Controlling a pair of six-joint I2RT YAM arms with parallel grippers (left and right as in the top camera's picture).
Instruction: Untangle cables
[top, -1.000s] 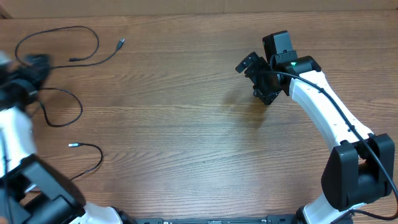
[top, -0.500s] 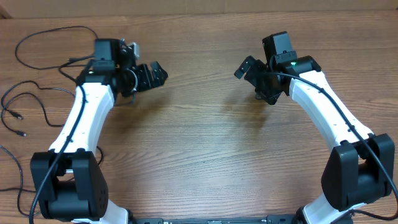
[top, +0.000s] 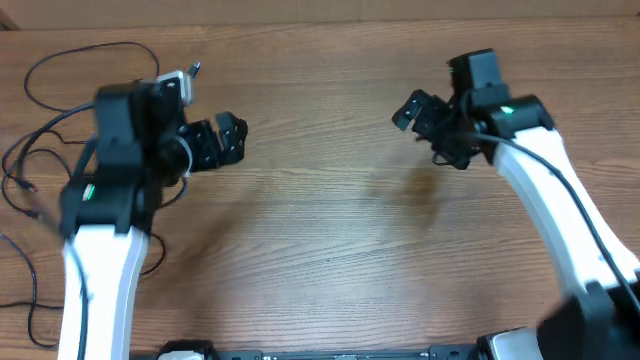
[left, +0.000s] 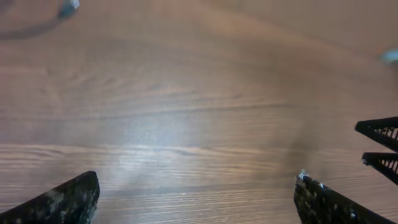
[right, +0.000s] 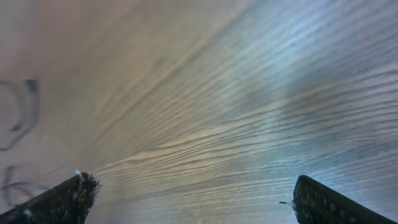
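Several thin black cables lie as loose loops at the table's far left. One loop (top: 100, 46) ends in a small plug tip (top: 195, 68). Others curl by the left edge (top: 18, 172) and lower down (top: 30, 290). My left gripper (top: 228, 142) is open and empty, to the right of the cables and above bare wood (left: 196, 200). My right gripper (top: 425, 132) is open and empty at the table's upper right (right: 199, 202), far from the cables. A blurred cable and plug (left: 67, 7) show at the top left of the left wrist view. Blurred cable loops (right: 15, 115) show at the left of the right wrist view.
The wooden table (top: 320, 250) fills the view, with its far edge along the top. The right gripper's fingers (left: 380, 143) show at the right edge of the left wrist view. Both white arms come in from the near edge.
My left arm swung in from the far left towards the middle, then drew back a little. My right arm shifted slightly right. The cables at the left lie the same as a second ago.
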